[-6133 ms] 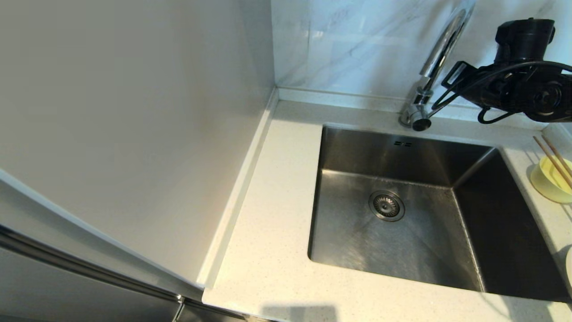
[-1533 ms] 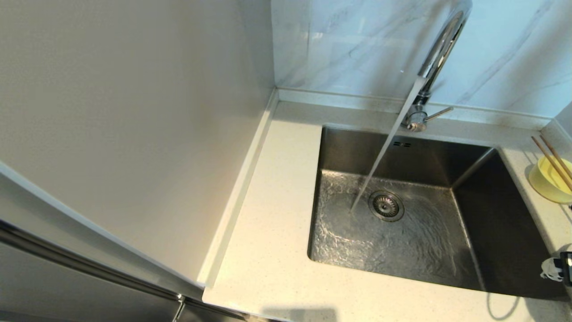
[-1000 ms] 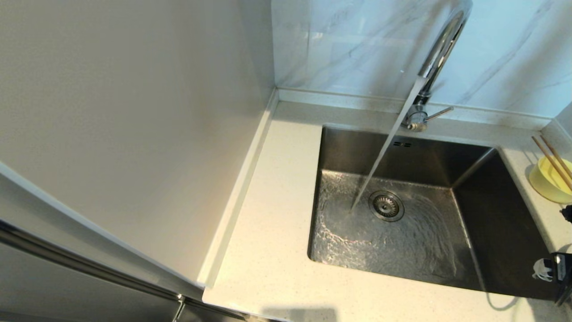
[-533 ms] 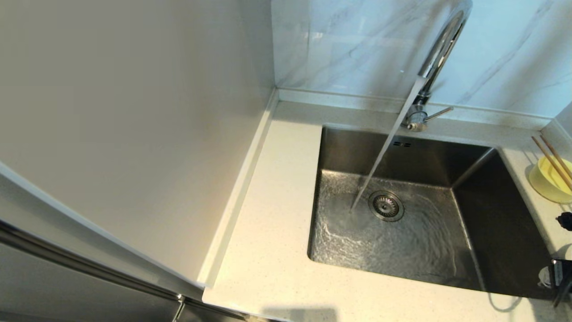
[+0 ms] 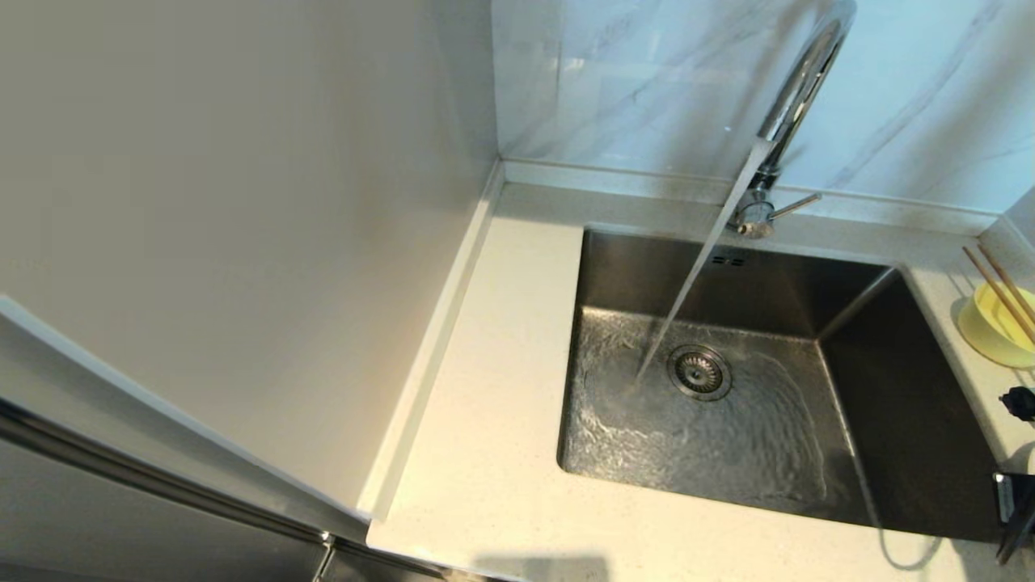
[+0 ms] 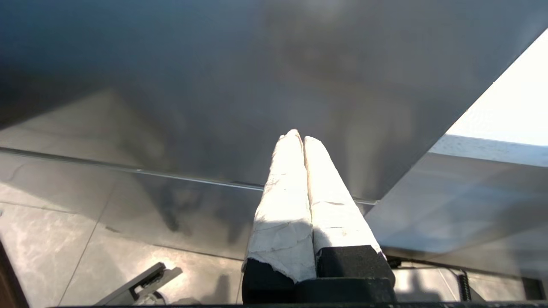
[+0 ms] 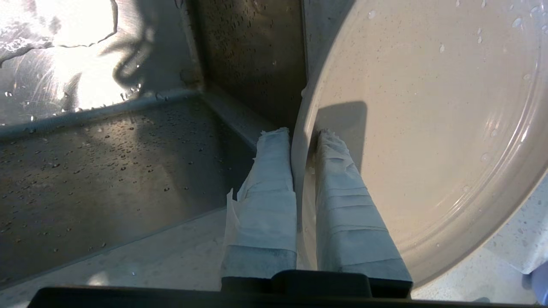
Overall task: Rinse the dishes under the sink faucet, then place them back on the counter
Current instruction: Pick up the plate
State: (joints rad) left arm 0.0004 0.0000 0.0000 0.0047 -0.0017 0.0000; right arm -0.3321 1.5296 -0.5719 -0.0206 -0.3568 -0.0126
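Observation:
Water runs from the chrome faucet (image 5: 796, 89) in a slanted stream (image 5: 687, 291) into the steel sink (image 5: 728, 271), beside the drain strainer (image 5: 699, 372). The side lever (image 5: 794, 204) points right. My right gripper (image 7: 297, 132) is shut on the rim of the wet white dish (image 7: 428, 107), one finger inside and one outside, at the sink's near right corner. In the head view only dark parts of the right arm (image 5: 1017, 505) show at the right edge. The yellow bowl (image 5: 990, 327) holds the chopsticks (image 5: 999, 291) on the counter (image 5: 501, 388). My left gripper (image 6: 299, 136) is parked above counter height, shut and empty.
A tall pale cabinet side (image 5: 242, 242) walls off the counter's left. The grey-veined marble wall (image 5: 631, 81) stands behind the faucet. The sink floor (image 5: 711, 444) is covered with rippling water. The left wrist view shows a dark cabinet front (image 6: 214, 85) and floor tiles (image 6: 51, 239).
Six seconds ago the right gripper was at the faucet lever and no water ran. The water has flowed since. In the last second the right gripper slid nearer, its taped fingers leaving the head view.

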